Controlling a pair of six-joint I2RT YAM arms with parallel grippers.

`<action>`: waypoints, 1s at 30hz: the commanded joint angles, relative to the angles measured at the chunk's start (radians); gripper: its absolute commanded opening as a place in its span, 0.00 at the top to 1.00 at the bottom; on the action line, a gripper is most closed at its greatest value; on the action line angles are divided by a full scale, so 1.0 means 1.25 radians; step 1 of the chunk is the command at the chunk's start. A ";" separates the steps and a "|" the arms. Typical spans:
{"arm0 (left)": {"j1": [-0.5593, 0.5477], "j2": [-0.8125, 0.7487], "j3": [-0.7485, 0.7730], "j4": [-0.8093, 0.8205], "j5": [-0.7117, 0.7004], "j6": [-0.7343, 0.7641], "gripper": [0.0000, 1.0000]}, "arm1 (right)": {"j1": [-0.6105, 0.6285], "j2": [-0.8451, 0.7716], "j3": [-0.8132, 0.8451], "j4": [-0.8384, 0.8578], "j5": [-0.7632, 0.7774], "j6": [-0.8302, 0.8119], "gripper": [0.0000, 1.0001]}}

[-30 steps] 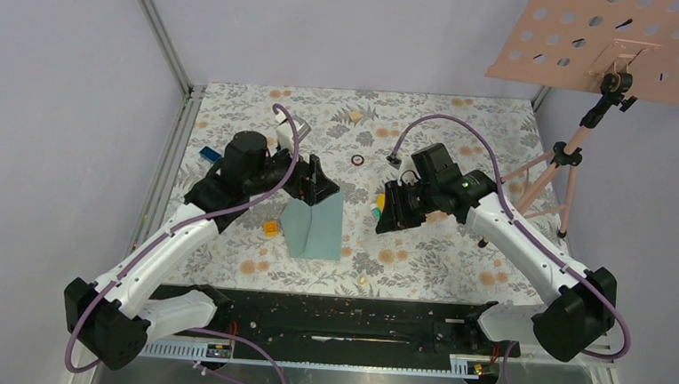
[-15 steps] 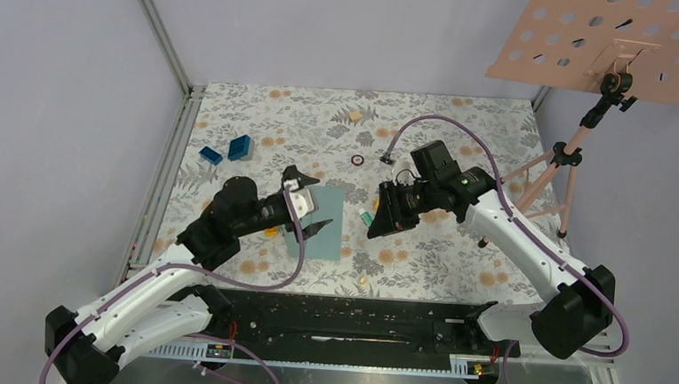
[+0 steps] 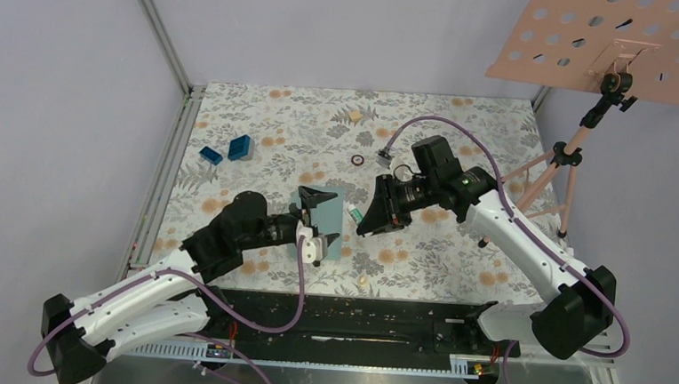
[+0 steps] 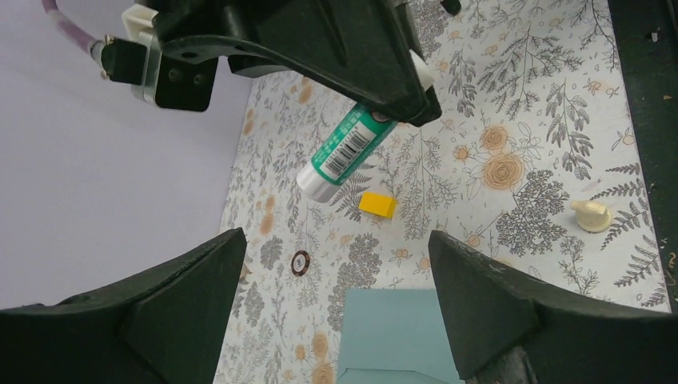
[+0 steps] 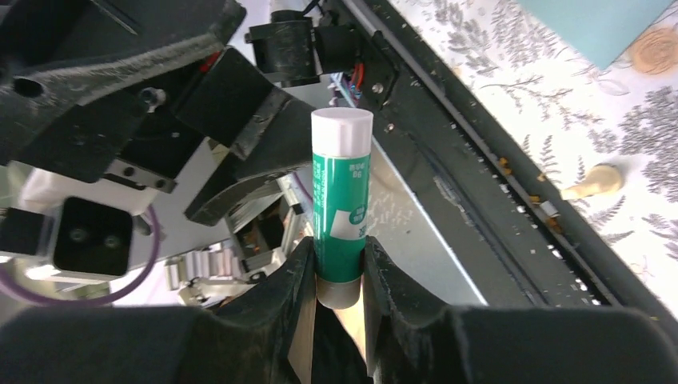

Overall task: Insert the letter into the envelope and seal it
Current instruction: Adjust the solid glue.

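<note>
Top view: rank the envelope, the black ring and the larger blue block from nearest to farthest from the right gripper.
Measured from the right gripper, which holds a glue stick:
1. the envelope, right beside it on its left.
2. the black ring, farther back on the table.
3. the blue block, far off to the back left.

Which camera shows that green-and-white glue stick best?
The right wrist view: the green-and-white glue stick stands large and central, pinched in the right claw. The left wrist view shows it smaller; from above it is a speck.
</note>
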 commanded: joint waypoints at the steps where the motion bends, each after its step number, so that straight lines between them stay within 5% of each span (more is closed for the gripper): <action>1: -0.030 0.005 -0.004 0.051 -0.038 0.065 0.14 | -0.001 0.008 0.012 0.043 -0.081 0.098 1.00; 21: -0.093 0.077 0.006 0.115 -0.129 0.112 0.20 | 0.016 0.035 -0.012 0.117 -0.121 0.179 1.00; 30: -0.093 0.099 0.015 0.136 -0.145 0.128 0.47 | 0.019 0.036 -0.016 0.118 -0.127 0.176 1.00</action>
